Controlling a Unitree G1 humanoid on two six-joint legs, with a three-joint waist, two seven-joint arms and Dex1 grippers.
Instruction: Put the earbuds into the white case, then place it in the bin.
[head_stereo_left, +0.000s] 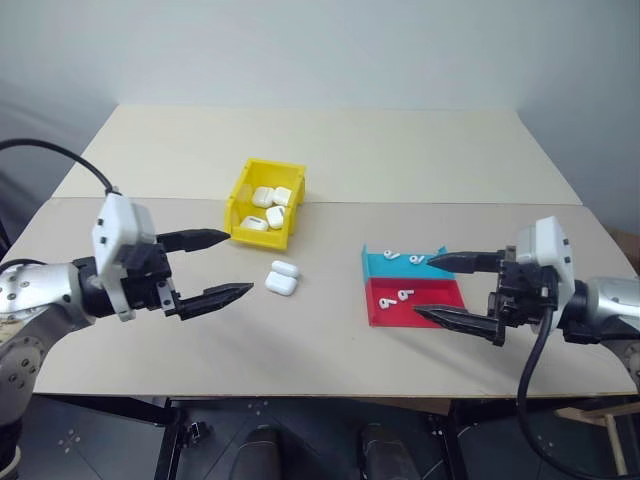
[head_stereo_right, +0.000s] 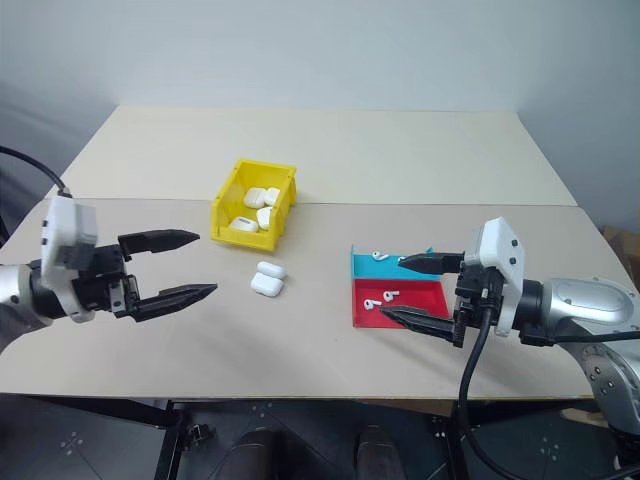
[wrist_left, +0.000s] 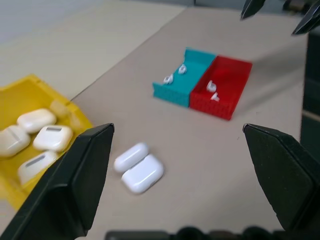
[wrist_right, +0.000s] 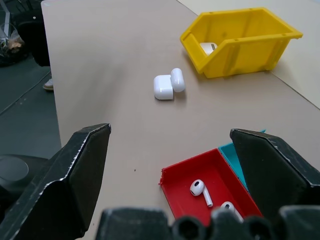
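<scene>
1. Head views: the left gripper (head_stereo_left: 222, 265) hovers over the table (head_stereo_left: 330, 150) with its fingers spread wide, holding nothing. The white case (head_stereo_left: 282, 278) lies with its lid flipped back just right of that gripper's tips and just near of the yellow bin (head_stereo_left: 240, 190), which holds several more white cases (head_stereo_left: 272, 205). The right gripper (head_stereo_left: 432, 288), also spread wide and holding nothing, hovers at the right edge of the red-and-blue tray (head_stereo_left: 372, 305); earbuds (head_stereo_left: 404, 295) lie in both its halves.
2. Left wrist view: the wide-spread fingers (wrist_left: 75, 185) frame the open case on the table, the bin to one side and the tray beyond it.
3. Right wrist view: the wide-apart fingers (wrist_right: 65, 180) stand over the tray's red half, with two earbuds in it; the case and the bin lie farther off.
</scene>
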